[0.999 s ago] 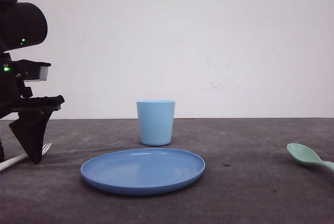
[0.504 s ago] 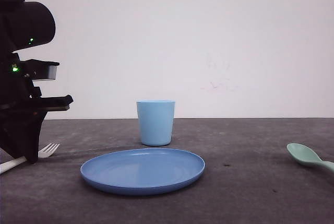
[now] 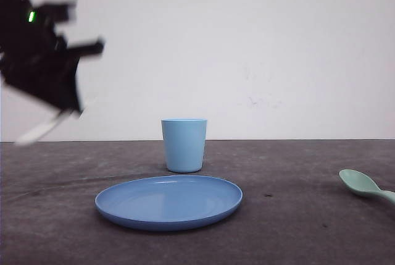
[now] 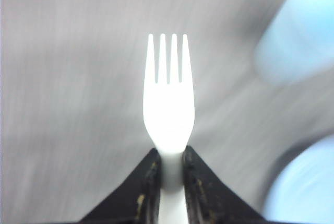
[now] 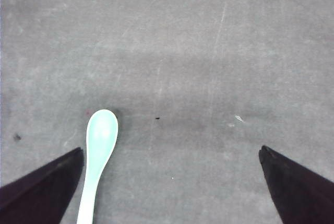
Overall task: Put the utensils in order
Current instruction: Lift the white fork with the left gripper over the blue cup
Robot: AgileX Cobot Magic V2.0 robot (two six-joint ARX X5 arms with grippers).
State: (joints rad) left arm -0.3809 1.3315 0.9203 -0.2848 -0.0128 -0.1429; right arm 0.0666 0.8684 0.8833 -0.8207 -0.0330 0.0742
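My left gripper [image 4: 170, 153] is shut on the neck of the white plastic fork [image 4: 168, 93], tines pointing away from the wrist. In the front view the left gripper [image 3: 71, 109] is blurred, high above the table at the far left, with the fork [image 3: 43, 128] slanting down from it. The mint-green spoon [image 3: 364, 186] lies flat on the table at the far right. In the right wrist view the spoon [image 5: 98, 153] lies just inside one finger of my right gripper [image 5: 172, 153], which is open wide above the table and touches nothing.
A light blue cup [image 3: 184, 145] stands upright at the table's middle, behind a round blue plate [image 3: 168, 201]. Both appear blurred in the left wrist view, the cup [image 4: 300, 31] and the plate [image 4: 305, 185]. The dark grey table [image 3: 290, 228] meets a white wall.
The left gripper has lifted the fork off the table, rising sharply and a little to the right. The spoon, cup and plate have not moved.
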